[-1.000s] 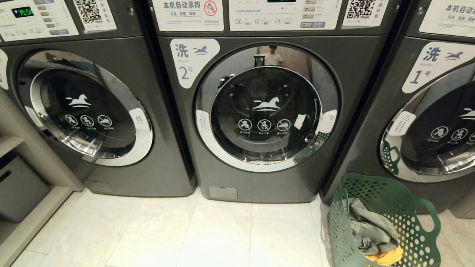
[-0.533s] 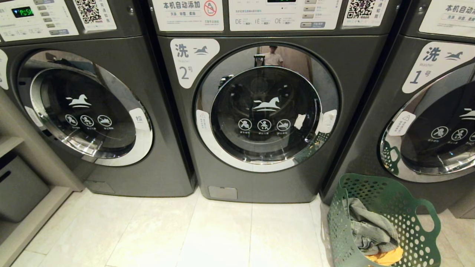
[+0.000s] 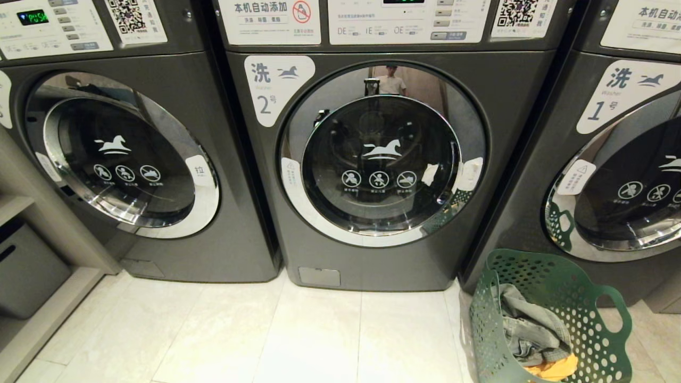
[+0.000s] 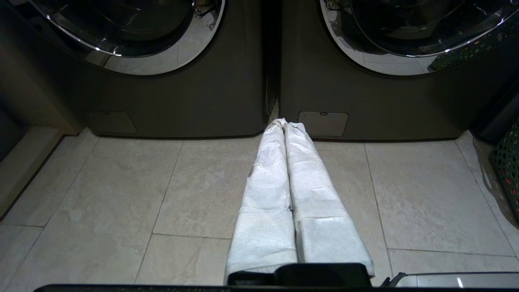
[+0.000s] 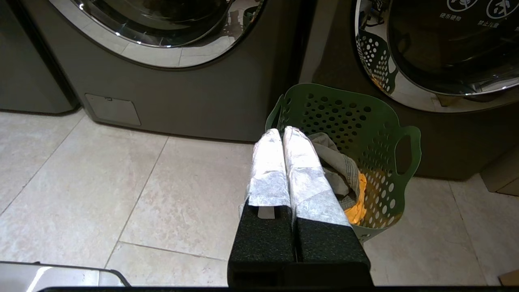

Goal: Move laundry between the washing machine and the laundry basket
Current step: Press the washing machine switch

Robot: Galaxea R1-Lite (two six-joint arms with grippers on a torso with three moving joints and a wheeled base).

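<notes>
Washer no. 2 (image 3: 383, 159) dead centre, round door shut, flanked by unnumbered washer (image 3: 122, 154) on left & washer no. 1 (image 3: 612, 175) on right. Green basket (image 3: 596, 298) on tiled floor (image 3: 266, 335), near right, just in front of no. 1. Inside it: grey garment (image 3: 532, 324) on top, orange-yellow cloth (image 3: 556, 367) beneath. Left gripper (image 4: 285, 121) pressed narrow, empty, low over floor, pointing at gap btwn unnumbered & no. 2. Right gripper (image 5: 282, 129) likewise pressed narrow, empty, tips at basket's left rim.

Laundry basket (image 3: 553, 319) cut by bottom edge; laundry (image 3: 532, 330) partly hidden
</notes>
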